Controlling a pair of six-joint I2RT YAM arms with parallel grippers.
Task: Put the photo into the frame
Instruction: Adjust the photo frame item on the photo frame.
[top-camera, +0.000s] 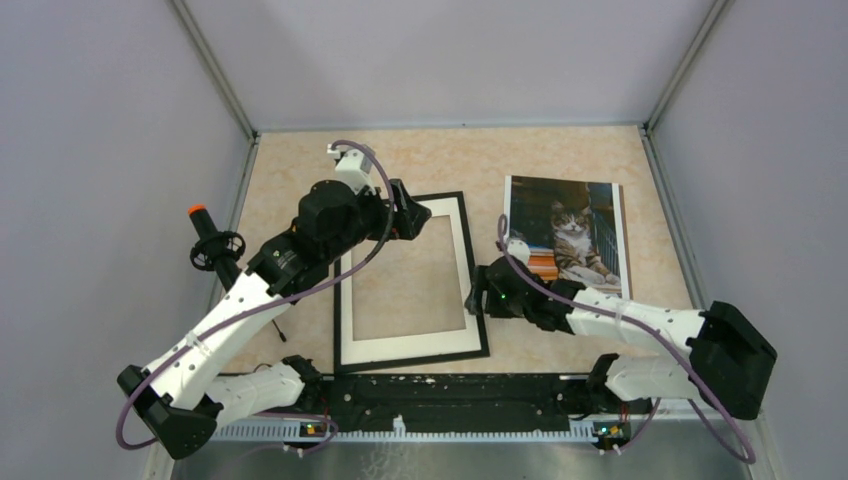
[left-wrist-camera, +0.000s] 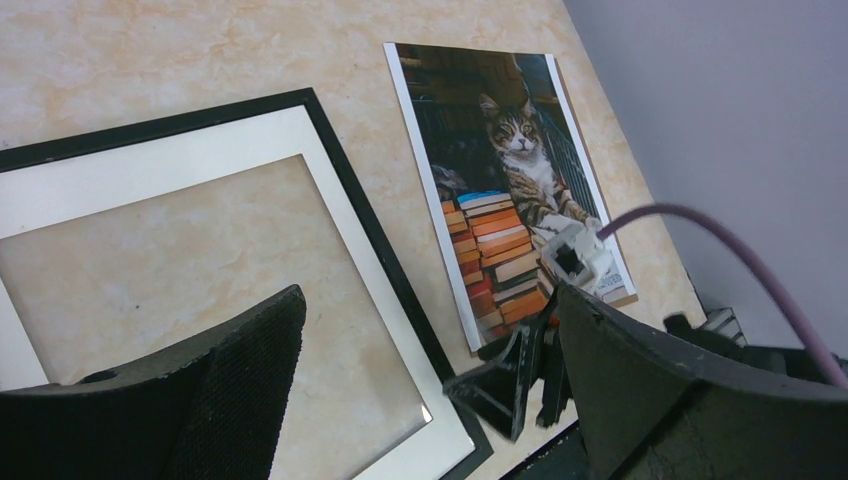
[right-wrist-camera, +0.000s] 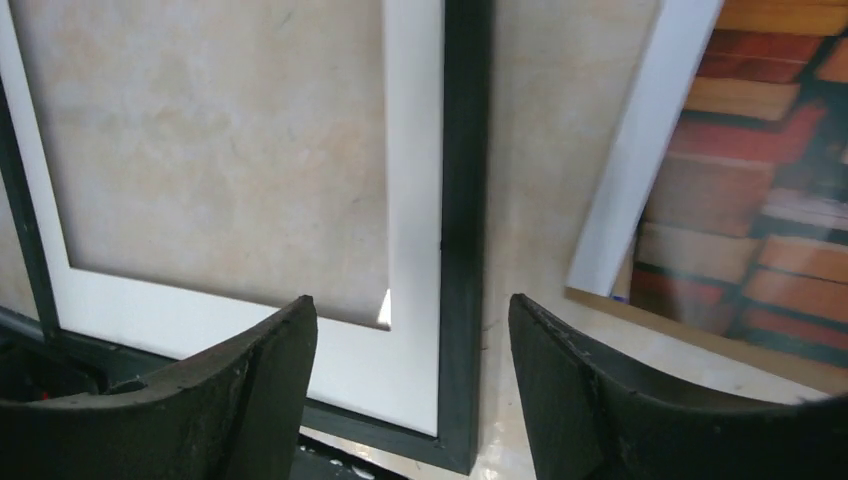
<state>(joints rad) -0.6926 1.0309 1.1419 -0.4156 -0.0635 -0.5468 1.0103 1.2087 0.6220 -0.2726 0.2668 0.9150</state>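
At the middle of the counter (top-camera: 450, 160) the black frame (top-camera: 412, 346) lies flat, with the cat photo (top-camera: 568, 232) face up just to its right. The left pincer (top-camera: 418, 218) hangs open over the frame's upper edge. The right pincer (top-camera: 476, 296) gapes low between the frame and the photo's lower left corner.

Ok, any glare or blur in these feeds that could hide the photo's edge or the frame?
Top external: evenly lit and sharp, the photo and the frame both clear, soft shadows only. Left wrist: photo crisp, one small glint at the inner corner of the mat. Right wrist: the photo is close and soft, its white border readable; another small glint on the mat.
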